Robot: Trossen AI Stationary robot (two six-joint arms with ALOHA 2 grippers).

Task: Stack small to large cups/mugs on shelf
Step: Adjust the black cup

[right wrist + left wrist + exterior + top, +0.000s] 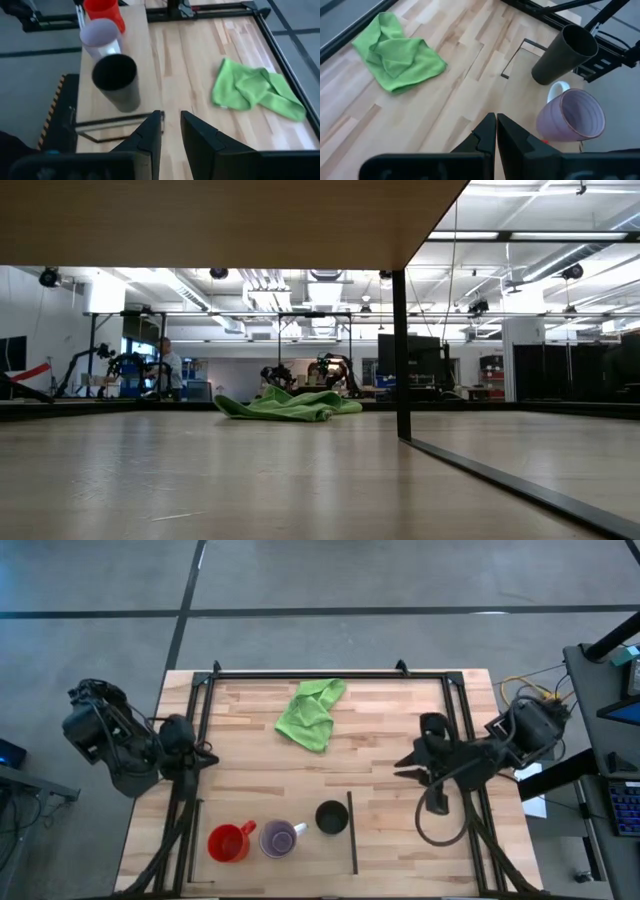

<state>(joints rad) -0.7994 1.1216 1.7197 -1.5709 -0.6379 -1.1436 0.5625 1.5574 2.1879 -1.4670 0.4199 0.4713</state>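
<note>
Three cups stand upright in a row on the light wood shelf [300, 862] at the table's near edge, between thin black bars. They are a red handled mug [228, 842] on the left, an opaque purple cup [278, 838] with a whitish handle in the middle, and a black handleless cup [331, 817] on the right. My left gripper [205, 755] is shut and empty at the table's left side. My right gripper [403, 766] is open and empty at the right side. The right wrist view shows the black cup [116, 80] ahead of the fingers, then the purple cup [100, 35] and the red mug [102, 10].
A bright green cloth [312, 712] lies crumpled at the table's far middle. A black metal frame [320, 674] runs around the table. A black upright bar [352, 832] edges the shelf on the right. In the low view a black post [400, 355] stands under a wooden board.
</note>
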